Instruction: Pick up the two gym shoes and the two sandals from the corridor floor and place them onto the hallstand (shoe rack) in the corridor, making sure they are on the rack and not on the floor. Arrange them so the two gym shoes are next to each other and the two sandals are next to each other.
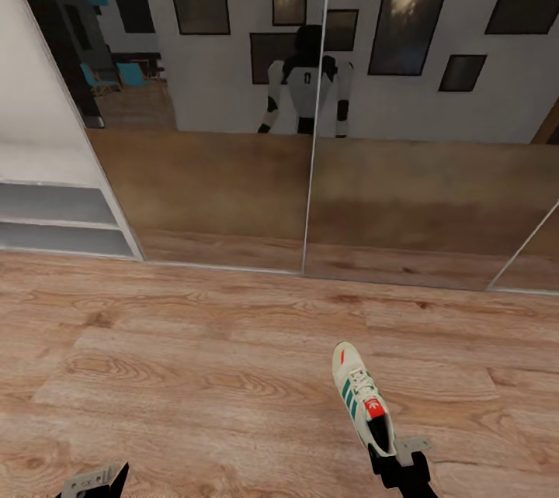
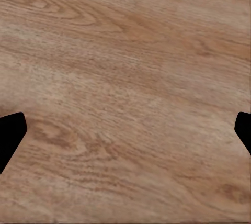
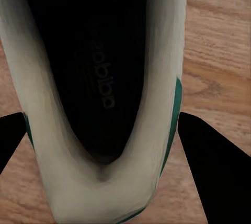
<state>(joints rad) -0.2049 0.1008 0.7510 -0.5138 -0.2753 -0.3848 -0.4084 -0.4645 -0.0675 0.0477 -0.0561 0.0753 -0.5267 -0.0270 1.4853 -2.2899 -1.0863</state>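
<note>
One white gym shoe [image 1: 361,397] with green stripes and a red tongue patch hangs just above the corridor floor [image 1: 194,343], toe pointing away from me. My right gripper [image 1: 386,453] is shut on its heel end. In the right wrist view the shoe's dark opening [image 3: 99,77] sits between the black fingers [image 3: 214,166]. My left gripper [image 1: 116,478] is at the lower left, open and empty; its fingertips [image 2: 10,135] stand wide apart over bare planks [image 2: 125,77]. The hallstand [image 1: 54,207], with two open shelves, stands at the far left. The other gym shoe and the sandals are out of view.
A wall of large mirror panels [image 1: 233,180] faces me, reflecting the floor, framed pictures and my own body [image 1: 307,87]. Its base rail [image 1: 310,273] meets the floor ahead. Open wood floor stretches between me and the hallstand.
</note>
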